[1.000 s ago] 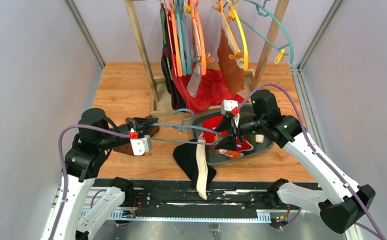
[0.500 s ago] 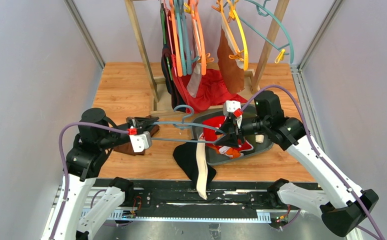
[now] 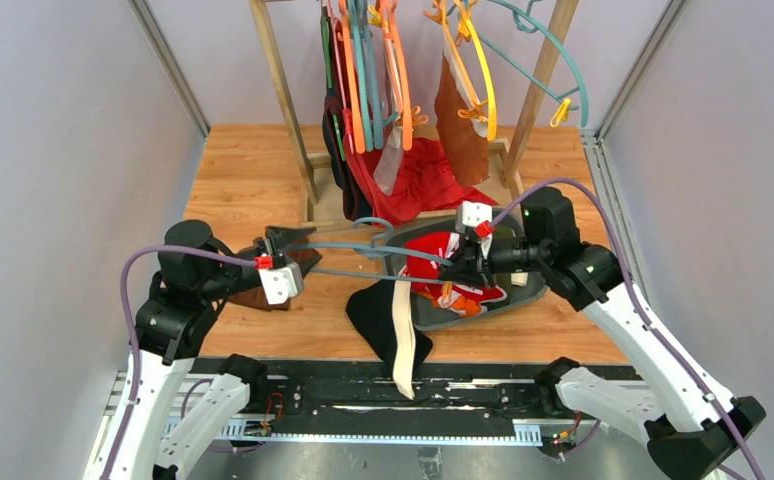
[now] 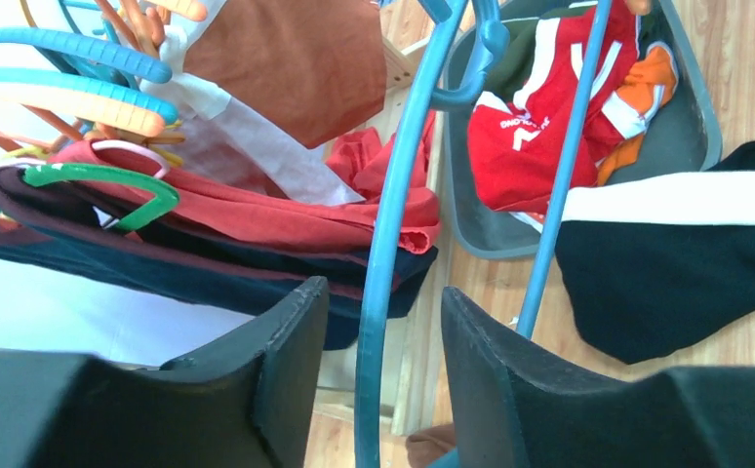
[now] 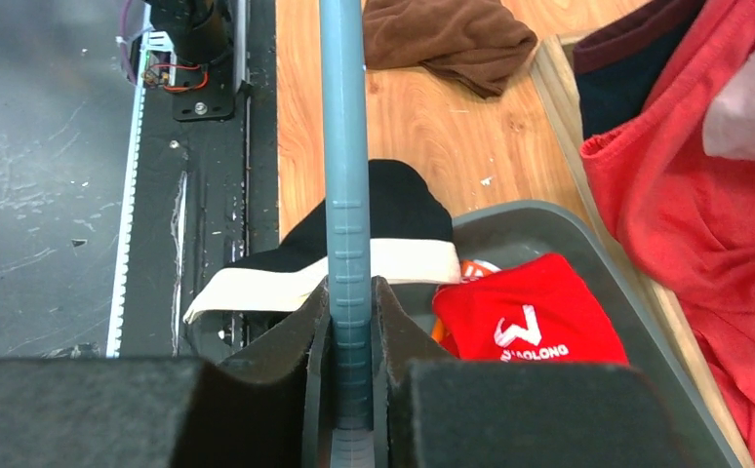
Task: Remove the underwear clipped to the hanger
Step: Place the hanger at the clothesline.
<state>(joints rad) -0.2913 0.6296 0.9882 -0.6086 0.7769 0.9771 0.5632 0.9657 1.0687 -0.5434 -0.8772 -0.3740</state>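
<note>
A blue hanger (image 3: 363, 248) lies level between both arms. My left gripper (image 3: 298, 250) is open, and the hanger's bar (image 4: 393, 244) runs between its fingers without touching them. The right gripper (image 3: 453, 270) is shut on the hanger's other end (image 5: 344, 146). Black underwear (image 3: 373, 310) with a white waistband droops from below the hanger over the table's front edge; I cannot see a clip on it. Red underwear (image 3: 443, 250) with white trim lies in the grey tray (image 3: 523, 295).
A wooden rack (image 3: 283, 100) at the back holds several coloured hangers, a brown garment (image 3: 458, 125) and a large red cloth (image 3: 423, 180). A dark brown cloth (image 3: 263, 297) lies on the table under my left gripper.
The left gripper has opened off the hanger bar. The right gripper has closed onto the hanger's end and shifted slightly right.
</note>
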